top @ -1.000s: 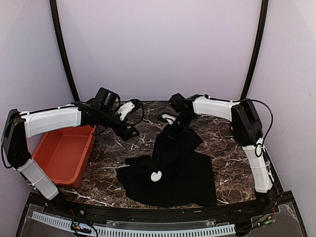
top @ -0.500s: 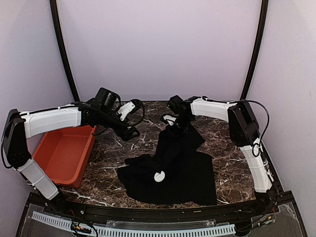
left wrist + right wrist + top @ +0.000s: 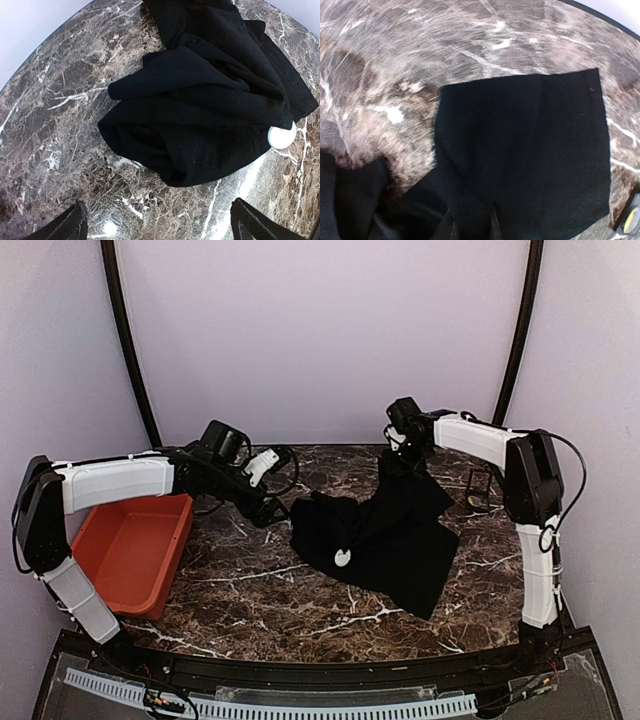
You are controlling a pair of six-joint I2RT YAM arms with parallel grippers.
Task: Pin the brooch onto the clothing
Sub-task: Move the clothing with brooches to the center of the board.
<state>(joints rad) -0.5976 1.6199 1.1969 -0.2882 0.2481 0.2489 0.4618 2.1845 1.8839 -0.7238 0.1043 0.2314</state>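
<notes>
right gripper [image 3: 404, 447] is clamped on a fold of the black t-shirt [image 3: 390, 530], holding it up at the far edge of the table [image 3: 250, 585] while the rest drapes down and lies bunched on the marble. a small white disc, the brooch [image 3: 343, 558] by the look of it, sits on the cloth; pinned or loose, can't tell. left gripper [image 3: 160, 222] hovers with jaws wide just beside the crumpled left edge, holding nothing. looks like the spreading-out step. next move wants the shirt drawn flat and lowered, with the left taking that bunched edge.
</notes>
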